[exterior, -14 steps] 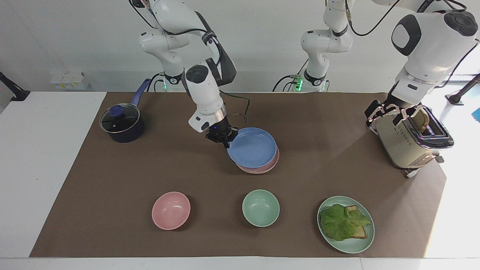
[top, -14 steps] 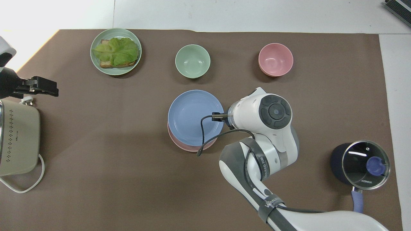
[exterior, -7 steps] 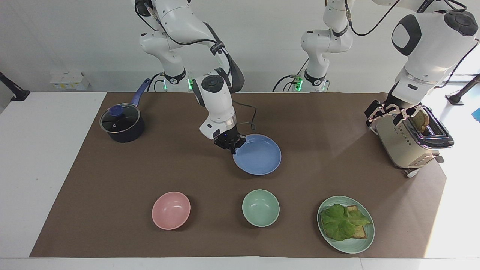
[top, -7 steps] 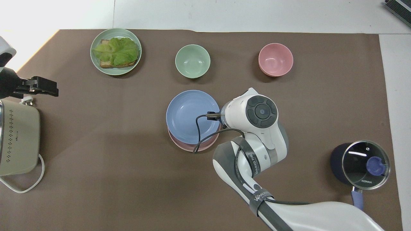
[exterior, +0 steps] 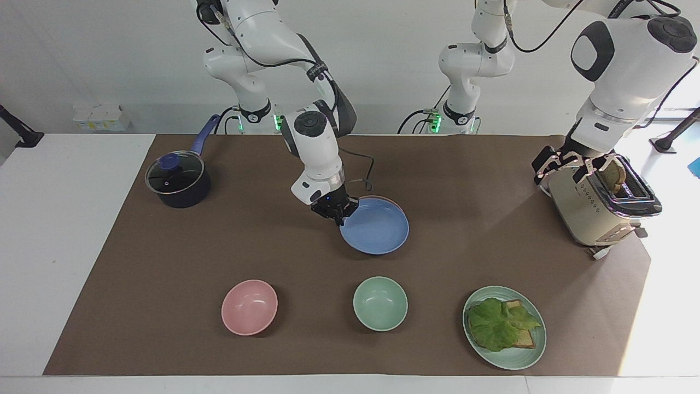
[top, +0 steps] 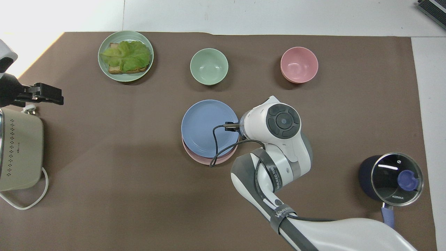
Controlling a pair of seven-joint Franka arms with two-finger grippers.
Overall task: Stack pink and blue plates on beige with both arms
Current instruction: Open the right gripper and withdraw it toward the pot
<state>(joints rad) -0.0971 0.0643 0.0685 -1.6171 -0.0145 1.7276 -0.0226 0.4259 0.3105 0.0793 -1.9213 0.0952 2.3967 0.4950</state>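
Observation:
The blue plate (exterior: 377,227) (top: 207,129) lies on top of the pink plate (top: 200,159), of which only a thin rim (exterior: 395,203) shows. My right gripper (exterior: 338,214) is low at the blue plate's rim on the side toward the right arm's end, its fingertips pinched on that rim. In the overhead view the arm's wrist hides them. The beige plate is hidden; nothing of it shows under the stack. My left gripper (exterior: 566,169) (top: 48,96) waits open over the toaster, holding nothing.
A beige toaster (exterior: 596,210) with bread stands at the left arm's end. A lidded dark pot (exterior: 178,183) stands at the right arm's end. Farther from the robots are a pink bowl (exterior: 249,306), a green bowl (exterior: 380,302) and a green plate with lettuce and toast (exterior: 504,327).
The right gripper has come down with the blue plate and brought it over the pink plate, which now barely shows beneath it. The left arm has not moved.

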